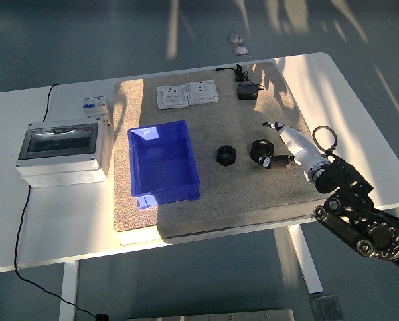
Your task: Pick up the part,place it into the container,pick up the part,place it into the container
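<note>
Early in the job: first pick-up in hand, nothing yet in the blue container (140,179), which lies open-topped at the left of the brown mat (206,200). Reaching in from the lower right over the mat, the right hand (295,146) at the nearer-right black part (261,148). Fingers (272,126) apart, one stretched out beyond the part's far side and clear of it, another low at its near right edge, possibly touching, though too small and dark there to be sure. Not clamped on anything as far as can be made out. No left arm in view.

Still flat on the mat, that part, right of centre, with a second black part (226,155) just to its left, between it and the container, the two apart.

As to pointing: squat, nut-like, faceted rim, with the bore opening upward toward the camera. No real long axis to speak of; roughly as wide as deep, so no preferred side for a grasp, only opposite flats.

Next, by judgement: close thumb and fingers across the rim, lift straight off the mat, carry leftward over the second part without clipping it, and release inside the container's walls. Then back for the second part. Likely trouble: a low, round-edged piece slipping out sideways under an uneven pinch.
</note>
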Controlling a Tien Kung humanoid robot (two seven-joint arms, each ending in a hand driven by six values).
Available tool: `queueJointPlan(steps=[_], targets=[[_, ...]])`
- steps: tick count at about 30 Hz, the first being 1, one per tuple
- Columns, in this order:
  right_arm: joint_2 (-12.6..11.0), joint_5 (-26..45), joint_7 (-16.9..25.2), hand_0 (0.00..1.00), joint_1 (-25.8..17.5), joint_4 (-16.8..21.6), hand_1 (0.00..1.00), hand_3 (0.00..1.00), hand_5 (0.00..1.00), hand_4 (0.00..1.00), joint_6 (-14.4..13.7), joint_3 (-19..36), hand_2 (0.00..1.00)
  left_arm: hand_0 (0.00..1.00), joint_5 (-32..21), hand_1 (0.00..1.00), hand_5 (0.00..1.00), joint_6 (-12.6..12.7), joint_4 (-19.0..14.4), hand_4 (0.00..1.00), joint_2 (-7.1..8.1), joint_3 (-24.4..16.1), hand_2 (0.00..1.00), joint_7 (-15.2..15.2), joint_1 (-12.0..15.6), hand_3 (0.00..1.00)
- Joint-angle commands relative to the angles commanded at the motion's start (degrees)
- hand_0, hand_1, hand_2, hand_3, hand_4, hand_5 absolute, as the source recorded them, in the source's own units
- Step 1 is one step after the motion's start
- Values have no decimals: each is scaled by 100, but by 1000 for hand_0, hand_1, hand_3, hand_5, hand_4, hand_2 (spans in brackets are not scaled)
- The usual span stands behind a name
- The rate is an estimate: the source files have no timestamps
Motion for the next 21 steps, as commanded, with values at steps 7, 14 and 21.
queueJointPlan(steps=[7, 14, 21], targets=[[35, 74, 17, 998, 93, -96, 989, 924, 278, 807, 23, -166, 945, 674, 26, 657, 823, -19, 0, 761, 1, -19, 659, -3, -1, 742], [87, 63, -22, 998, 182, -272, 957, 927, 297, 819, 71, -345, 934, 674, 29, 657, 821, -21, 0, 760, 5, -21, 660, -6, -5, 742], [173, -268, -37, 998, 270, -534, 822, 922, 294, 821, -91, -533, 890, 675, 47, 658, 821, -23, 0, 760, 0, -33, 660, -8, -16, 743]])
